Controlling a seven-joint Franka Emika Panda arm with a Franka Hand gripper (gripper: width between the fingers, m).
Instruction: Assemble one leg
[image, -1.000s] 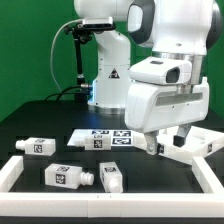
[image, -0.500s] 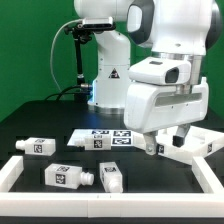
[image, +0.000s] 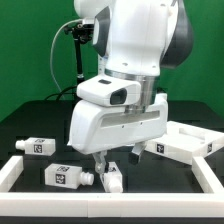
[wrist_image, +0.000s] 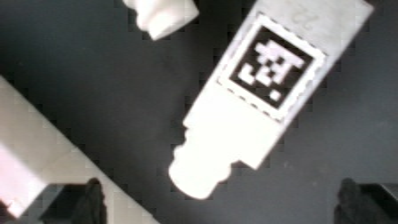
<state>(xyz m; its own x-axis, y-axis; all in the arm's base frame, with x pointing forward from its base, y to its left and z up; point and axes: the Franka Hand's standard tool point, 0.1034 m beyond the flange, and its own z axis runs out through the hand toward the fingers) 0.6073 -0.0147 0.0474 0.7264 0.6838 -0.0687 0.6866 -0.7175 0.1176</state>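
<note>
Three white legs with marker tags lie on the black table: one at the exterior view's left (image: 35, 145), one in front (image: 65, 176) and one (image: 113, 178) right beside it. My gripper (image: 117, 160) hangs open just above that last leg, with nothing in it. In the wrist view the same leg (wrist_image: 263, 75) lies tilted, its narrow tip pointing between the two dark fingertips (wrist_image: 71, 203), and the gripper (wrist_image: 222, 205) is open around empty space. The end of a second leg (wrist_image: 160, 15) shows at the frame edge.
A white square tabletop part (image: 187, 142) lies at the exterior view's right. A low white frame (image: 14, 170) borders the work area at the left and front. The arm's body hides the middle of the table.
The arm has swung from over the tabletop part at the exterior view's right to the left, and now hangs low over the front legs. The gripper stays open.
</note>
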